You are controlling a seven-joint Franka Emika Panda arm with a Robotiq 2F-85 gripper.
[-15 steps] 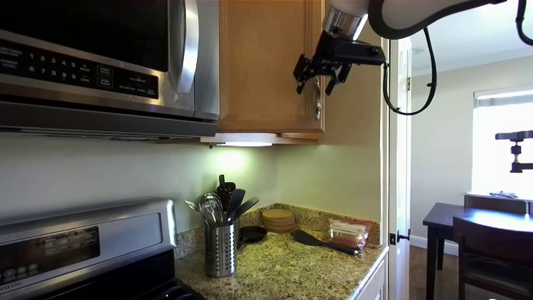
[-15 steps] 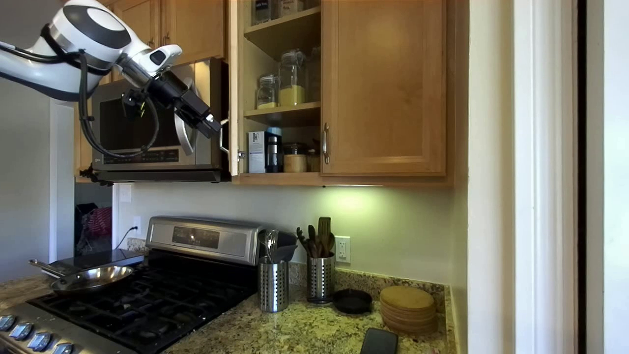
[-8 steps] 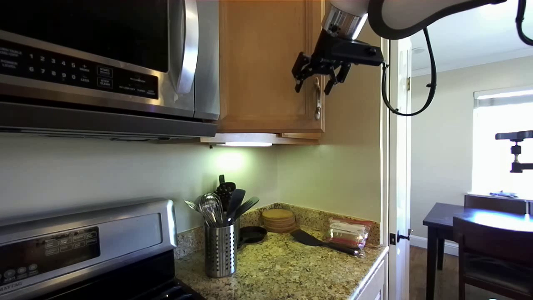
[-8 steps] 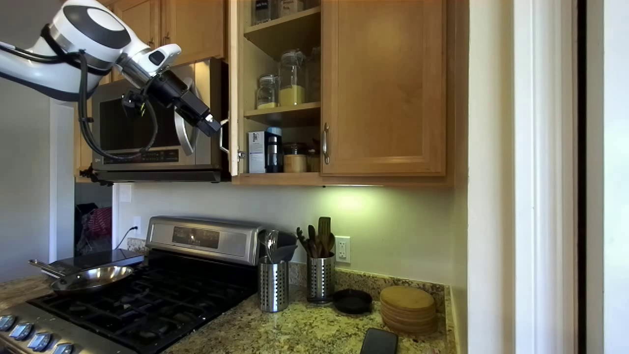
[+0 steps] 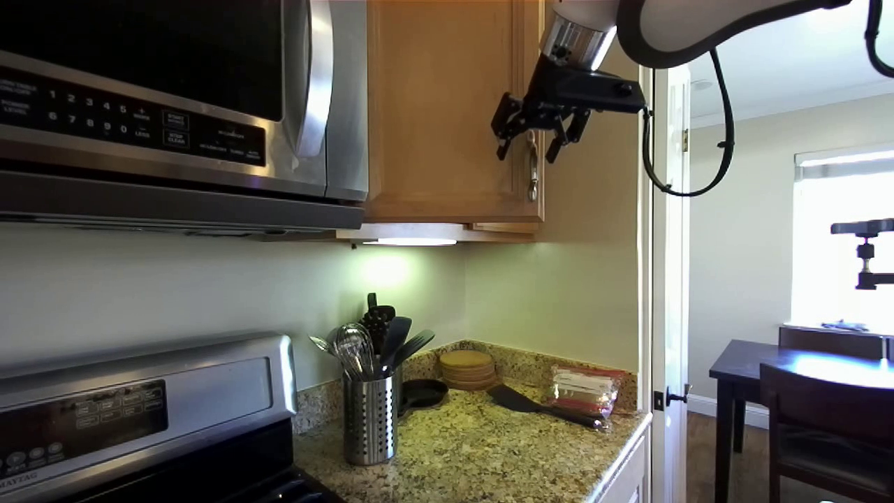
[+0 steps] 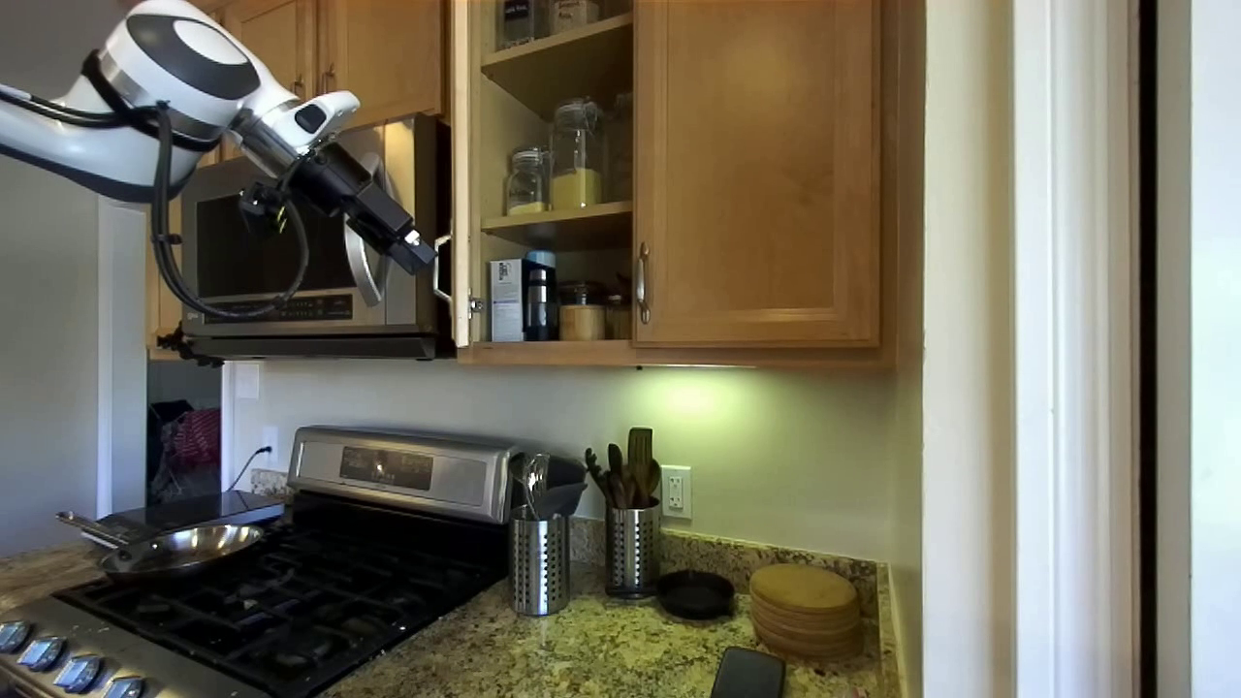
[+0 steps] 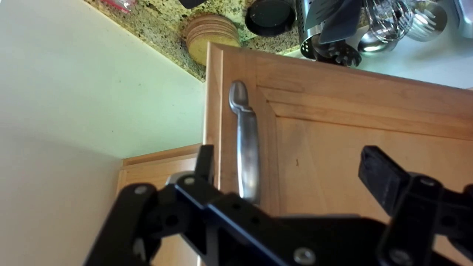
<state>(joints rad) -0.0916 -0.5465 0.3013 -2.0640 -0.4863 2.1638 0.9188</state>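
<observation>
My gripper (image 7: 290, 159) is open, with nothing held between its black fingers (image 7: 384, 177). It hovers by the swung-out cabinet door (image 7: 362, 159). The silver door handle (image 7: 248, 155) lies between the two fingers as the wrist view sees it, nearer the left one; I cannot tell how far off in depth. In an exterior view the gripper (image 5: 527, 155) overlaps the upper end of the handle (image 5: 534, 175). From another side, the gripper's tip (image 6: 419, 254) is close to the handle (image 6: 441, 269), and the door (image 6: 463, 174) is seen edge-on.
Inside the cabinet, shelves (image 6: 557, 221) bear glass jars (image 6: 577, 160) and a white box (image 6: 505, 301). A microwave (image 6: 291, 233) is beside the door, above the stove (image 6: 291, 582). The counter below has utensil holders (image 6: 540, 567), a black pan (image 6: 695, 593) and stacked round boards (image 6: 805, 611).
My gripper barely moved, staying by the handle with its jaws apart. The cabinet door has not visibly moved.
</observation>
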